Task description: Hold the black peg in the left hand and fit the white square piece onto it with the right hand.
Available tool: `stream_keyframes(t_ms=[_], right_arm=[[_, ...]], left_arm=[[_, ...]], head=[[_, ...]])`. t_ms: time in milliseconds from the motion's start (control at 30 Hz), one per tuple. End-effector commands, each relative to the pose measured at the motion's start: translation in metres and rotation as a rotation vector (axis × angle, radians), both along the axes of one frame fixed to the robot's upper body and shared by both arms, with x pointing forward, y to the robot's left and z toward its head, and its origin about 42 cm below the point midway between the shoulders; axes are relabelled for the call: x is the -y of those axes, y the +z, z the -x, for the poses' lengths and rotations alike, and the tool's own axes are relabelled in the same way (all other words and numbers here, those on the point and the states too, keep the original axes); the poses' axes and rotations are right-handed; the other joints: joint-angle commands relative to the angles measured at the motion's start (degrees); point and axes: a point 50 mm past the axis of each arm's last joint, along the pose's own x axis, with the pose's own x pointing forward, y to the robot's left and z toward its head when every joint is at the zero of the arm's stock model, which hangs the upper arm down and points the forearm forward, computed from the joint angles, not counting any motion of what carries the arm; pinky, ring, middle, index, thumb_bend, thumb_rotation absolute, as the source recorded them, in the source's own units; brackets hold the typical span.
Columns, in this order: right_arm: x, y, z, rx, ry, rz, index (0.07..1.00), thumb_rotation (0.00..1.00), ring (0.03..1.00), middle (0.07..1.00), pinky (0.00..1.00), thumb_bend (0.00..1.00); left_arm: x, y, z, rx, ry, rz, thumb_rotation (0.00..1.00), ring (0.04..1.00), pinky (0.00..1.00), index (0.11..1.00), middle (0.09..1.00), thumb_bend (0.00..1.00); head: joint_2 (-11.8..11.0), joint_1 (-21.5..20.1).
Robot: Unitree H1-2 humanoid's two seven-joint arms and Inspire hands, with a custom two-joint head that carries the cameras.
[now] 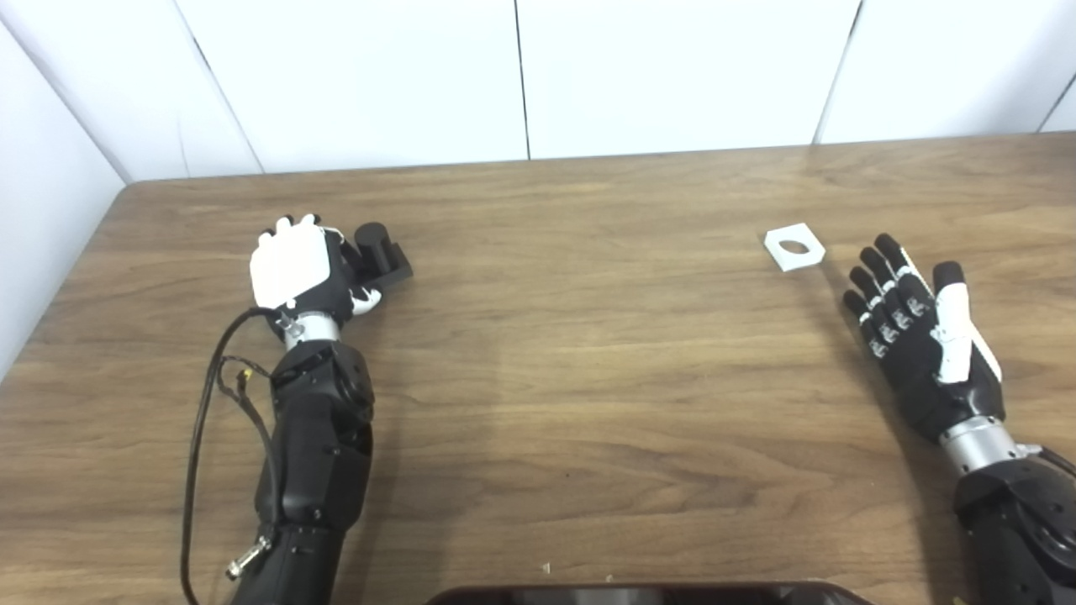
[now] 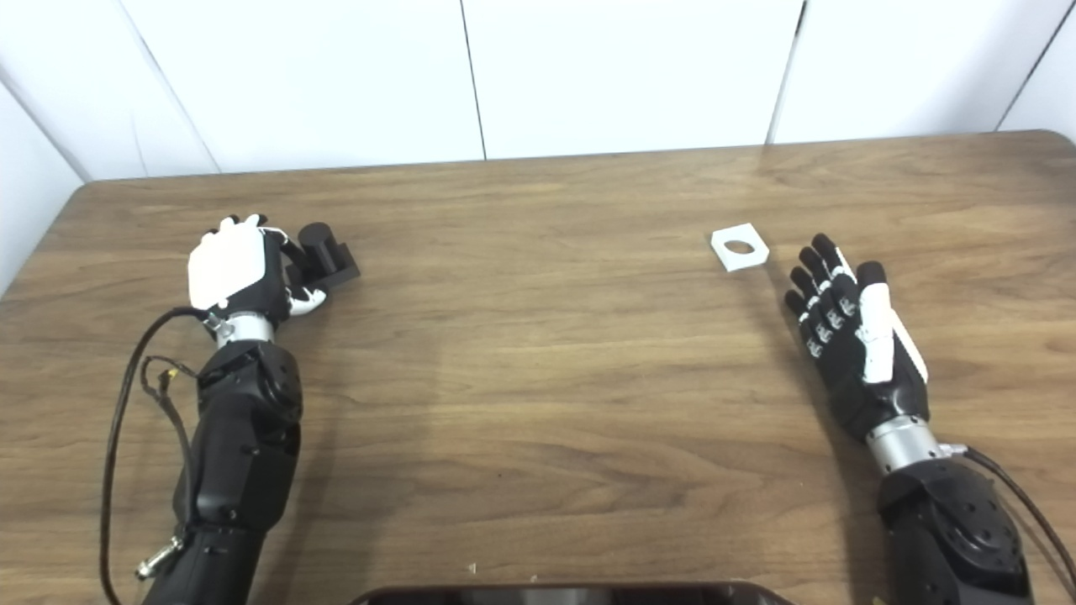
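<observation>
Nearest the camera, both arms come up over the wooden desk (image 1: 572, 395). The right robot hand (image 1: 920, 336) lies palm up with its fingers spread and nothing in it, just short of the white square piece (image 1: 794, 246), which rests flat on the desk a little beyond and to the left of its fingertips. The piece looks thin, rigid and light, probably a hard plastic plate with a round hole through the middle; being so flat, it is best pinched by two opposite edges, leaving the hole free. Across the desk, the left robot hand (image 1: 298, 269) sits back-up with its fingers curled toward the black peg (image 1: 380, 249). Whether they actually grip it I cannot tell. The peg stands on the desk as a short cylinder on a blocky base, stiff and likely smooth. The base looks the better place to hold, keeping the cylinder clear.
</observation>
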Motion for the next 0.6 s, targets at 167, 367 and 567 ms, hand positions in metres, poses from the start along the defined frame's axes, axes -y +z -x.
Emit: stream_keyframes(t_ms=[167,367,567], right_arm=[[-0.001,0.005,-0.005,0.014,0.005,0.008,1.000,1.00,1.000,1.000,1.00,0.63],[-0.002,0.005,-0.006,0.010,0.008,0.009,1.000,1.00,1.000,1.000,1.00,0.64],[-0.001,0.005,-0.006,0.008,0.011,0.005,1.000,1.00,1.000,1.000,1.00,0.64]], left_arm=[[0.003,0.018,0.003,0.049,-0.028,0.007,0.06,1.000,1.00,0.491,0.927,0.52],[0.009,0.017,0.015,0.047,-0.059,0.031,0.06,1.000,1.00,0.492,0.932,0.52],[0.018,0.016,0.026,0.046,-0.093,0.056,0.06,1.000,1.00,0.492,0.940,0.52]], head=[[-0.1,0.1],[0.0,0.1],[-0.1,0.1]])
